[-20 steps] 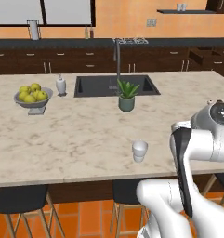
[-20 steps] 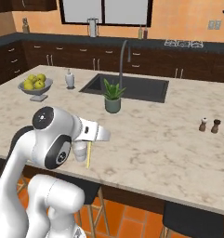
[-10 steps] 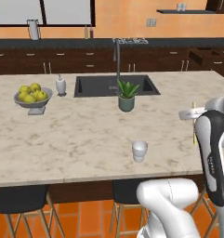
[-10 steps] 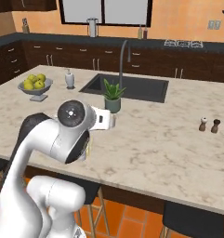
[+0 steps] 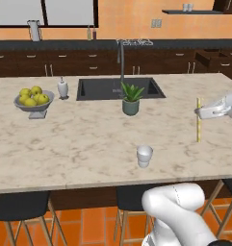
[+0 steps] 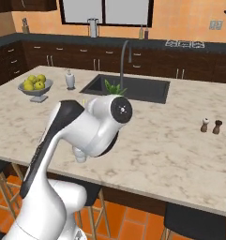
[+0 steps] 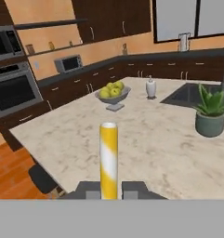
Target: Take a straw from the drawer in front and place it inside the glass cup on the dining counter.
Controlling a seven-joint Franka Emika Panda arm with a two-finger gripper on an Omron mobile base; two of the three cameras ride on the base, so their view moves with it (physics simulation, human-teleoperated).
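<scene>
Two fingers of the gripper (image 5: 200, 113) pinch tight on the straw (image 5: 199, 120), holding it upright above the surface (image 5: 79, 139), right of the glass cup (image 5: 144, 156) and apparently well apart from it. Since a second ago the arm has changed its pose, but the straw has barely moved.

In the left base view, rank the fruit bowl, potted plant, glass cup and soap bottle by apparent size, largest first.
1. fruit bowl, widest by far.
2. potted plant.
3. glass cup and soap bottle look about alike; the cup stands nearer the camera, so I won't rank them.
</scene>
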